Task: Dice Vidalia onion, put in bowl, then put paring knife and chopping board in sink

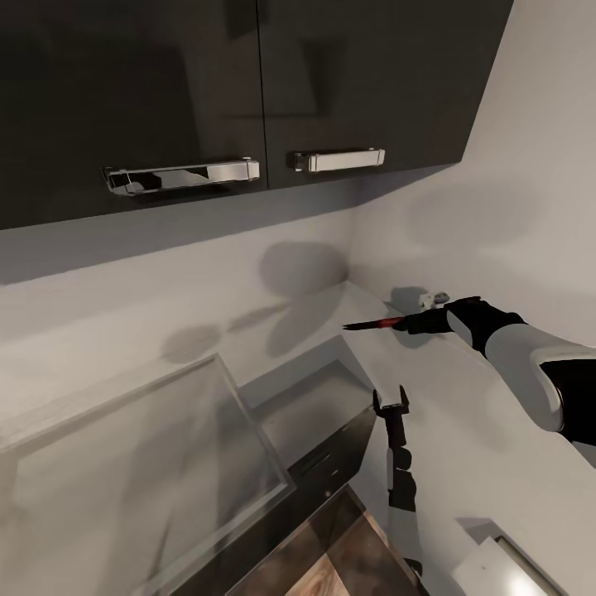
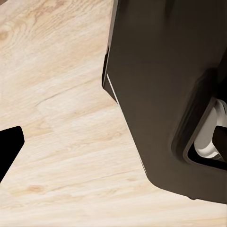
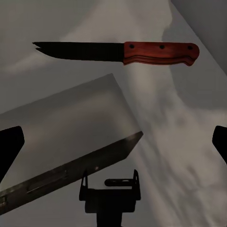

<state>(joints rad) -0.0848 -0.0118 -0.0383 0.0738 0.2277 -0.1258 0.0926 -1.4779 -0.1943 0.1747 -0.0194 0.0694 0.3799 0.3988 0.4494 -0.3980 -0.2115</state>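
The paring knife (image 1: 377, 324), with a red handle and a dark blade, hangs in mid-air over the corner of the grey countertop (image 1: 99, 488). My right gripper (image 1: 416, 321) is just behind its handle. In the right wrist view the knife (image 3: 142, 52) lies crosswise ahead, and my right gripper (image 3: 113, 144) is open with its fingertips (image 3: 9, 146) spread wide and nothing between them. Lower down, my left gripper (image 1: 391, 401) points upward, open and empty, beside the countertop's metallic edge (image 3: 71, 170). The Vidalia onion, sink, chopping board and bowl are out of view.
Dark wall cabinets with chrome handles (image 1: 182, 175) hang overhead against a grey wall. Dark base cabinets (image 1: 331, 451) stand under the worktop, above wooden floor (image 1: 331, 550). The left wrist view looks at pale wooden floor (image 2: 61, 118) and my own dark body (image 2: 165, 94).
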